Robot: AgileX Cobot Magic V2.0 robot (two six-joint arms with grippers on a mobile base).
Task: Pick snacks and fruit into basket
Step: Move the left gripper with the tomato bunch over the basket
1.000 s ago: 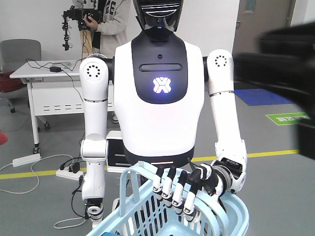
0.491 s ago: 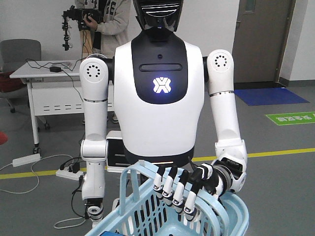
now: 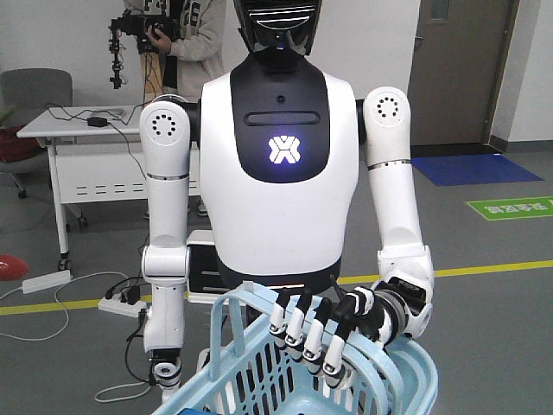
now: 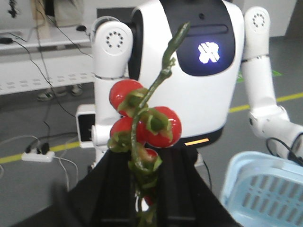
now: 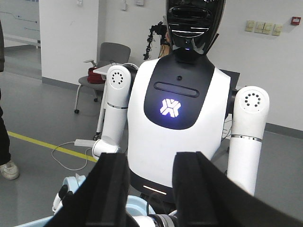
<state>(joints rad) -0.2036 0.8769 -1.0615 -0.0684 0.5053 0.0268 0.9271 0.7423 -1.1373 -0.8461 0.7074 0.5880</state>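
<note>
In the left wrist view, the left gripper (image 4: 142, 198) is clenched on a strawberry vine (image 4: 144, 125), stem upright; front view lacks this. The basket (image 3: 251, 380) hangs from a humanoid's hand (image 3: 324, 333) in front view, cut off at btm edge. Right gripper (image 5: 150, 189) fingers stand apart, nothing between. Snacks, other fruit: not visible.

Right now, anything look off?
No. The left gripper holds a strawberry vine upright by its lower stem, not the avocado or snack pouch. The humanoid's hand grips the basket handles. Right gripper is open, empty.
</note>
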